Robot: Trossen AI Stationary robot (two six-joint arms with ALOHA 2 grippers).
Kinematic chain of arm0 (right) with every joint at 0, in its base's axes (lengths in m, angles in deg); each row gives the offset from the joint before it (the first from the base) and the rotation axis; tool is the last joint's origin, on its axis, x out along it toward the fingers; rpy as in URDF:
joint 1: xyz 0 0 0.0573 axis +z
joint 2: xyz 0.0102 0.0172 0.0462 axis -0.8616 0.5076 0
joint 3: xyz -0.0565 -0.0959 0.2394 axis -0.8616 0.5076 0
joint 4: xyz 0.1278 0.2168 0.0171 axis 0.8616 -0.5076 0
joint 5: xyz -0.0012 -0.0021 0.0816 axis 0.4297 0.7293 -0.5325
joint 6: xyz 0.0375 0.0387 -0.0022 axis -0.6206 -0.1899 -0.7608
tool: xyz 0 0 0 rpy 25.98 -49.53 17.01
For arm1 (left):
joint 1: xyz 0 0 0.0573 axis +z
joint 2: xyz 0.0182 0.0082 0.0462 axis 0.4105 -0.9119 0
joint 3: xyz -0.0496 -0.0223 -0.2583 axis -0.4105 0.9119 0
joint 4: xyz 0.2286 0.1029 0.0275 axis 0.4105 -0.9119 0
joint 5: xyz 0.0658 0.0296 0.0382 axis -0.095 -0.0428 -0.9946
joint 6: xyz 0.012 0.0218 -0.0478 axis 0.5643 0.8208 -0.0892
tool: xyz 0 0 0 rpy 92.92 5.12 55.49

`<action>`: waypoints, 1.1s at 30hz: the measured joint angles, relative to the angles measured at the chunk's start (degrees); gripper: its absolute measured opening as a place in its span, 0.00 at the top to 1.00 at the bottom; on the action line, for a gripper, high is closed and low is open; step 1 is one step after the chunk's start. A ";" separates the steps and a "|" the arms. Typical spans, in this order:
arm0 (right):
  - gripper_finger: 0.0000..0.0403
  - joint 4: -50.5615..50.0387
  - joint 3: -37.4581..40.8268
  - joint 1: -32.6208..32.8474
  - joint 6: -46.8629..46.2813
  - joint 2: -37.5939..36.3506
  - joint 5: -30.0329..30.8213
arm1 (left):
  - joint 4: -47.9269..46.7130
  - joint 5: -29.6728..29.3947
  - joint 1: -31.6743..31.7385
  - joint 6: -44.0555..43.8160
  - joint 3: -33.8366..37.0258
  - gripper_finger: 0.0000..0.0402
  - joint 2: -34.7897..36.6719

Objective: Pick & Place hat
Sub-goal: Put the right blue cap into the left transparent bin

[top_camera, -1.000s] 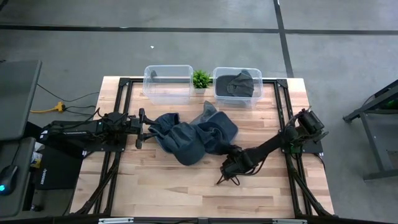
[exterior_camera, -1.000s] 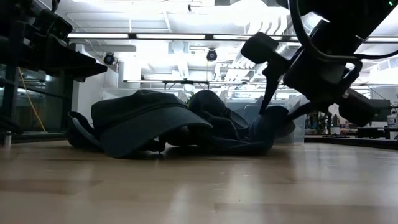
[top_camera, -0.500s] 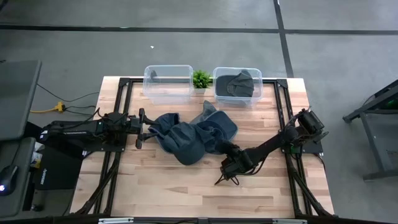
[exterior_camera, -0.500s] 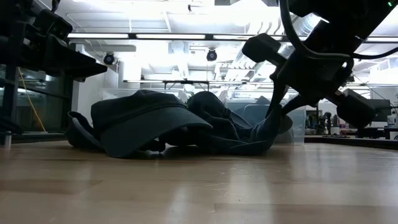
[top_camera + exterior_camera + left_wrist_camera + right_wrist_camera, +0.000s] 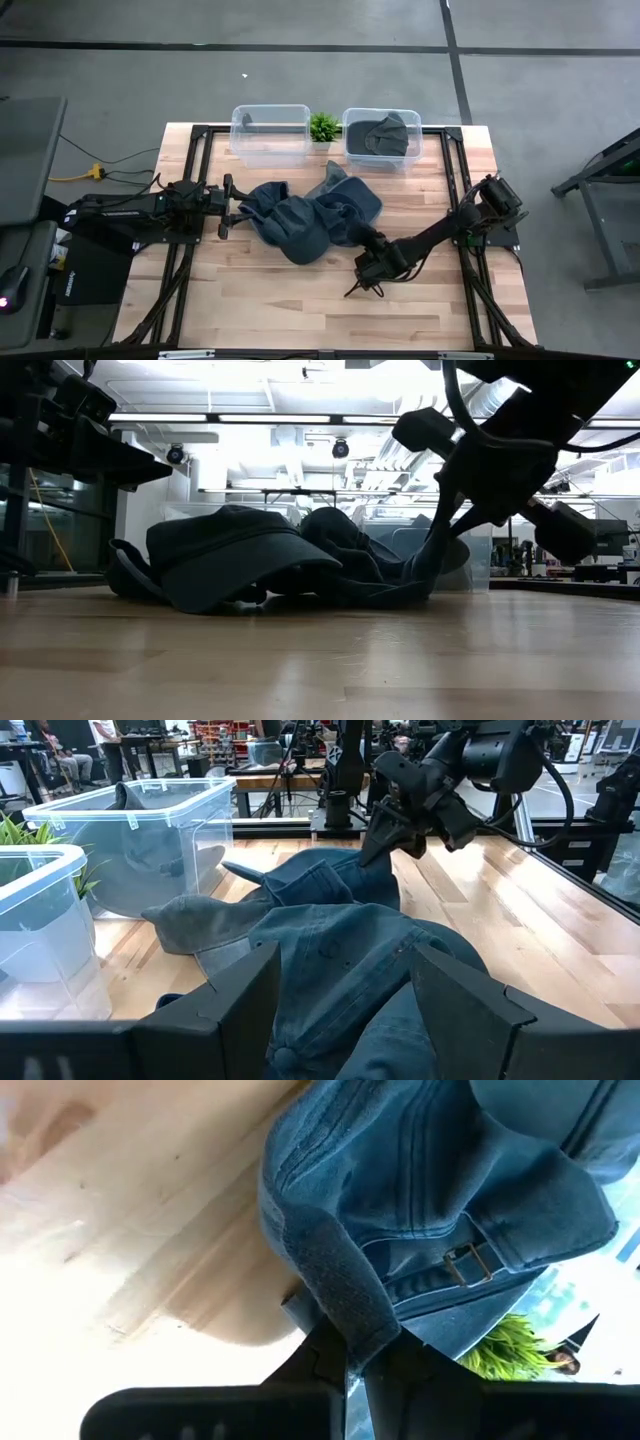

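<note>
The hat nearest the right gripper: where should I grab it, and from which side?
Take the hat by its rear strap edge, coming low from the right arm's side. That edge lies at the pile's open right flank, thin and slightly raised off the table. The right gripper looks pinched on it there.

My right arm is reaching in from its base at the table's right side, stretched low and long across the wood toward the middle, wrist tilted down. My right gripper [image 5: 372, 243] is pinching its fingers [image 5: 330, 1355] closed on a strap of blue denim fabric. My left arm is lying folded and low along the table's left side, and my left gripper [image 5: 240, 207] is pointing inward with its fingers [image 5: 250, 990] spread apart.
</note>
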 joint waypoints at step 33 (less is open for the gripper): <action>0.98 -35.69 -16.28 3.46 -41.31 -2.98 -7.09 | 0.00 0.00 0.00 0.01 0.00 0.45 0.02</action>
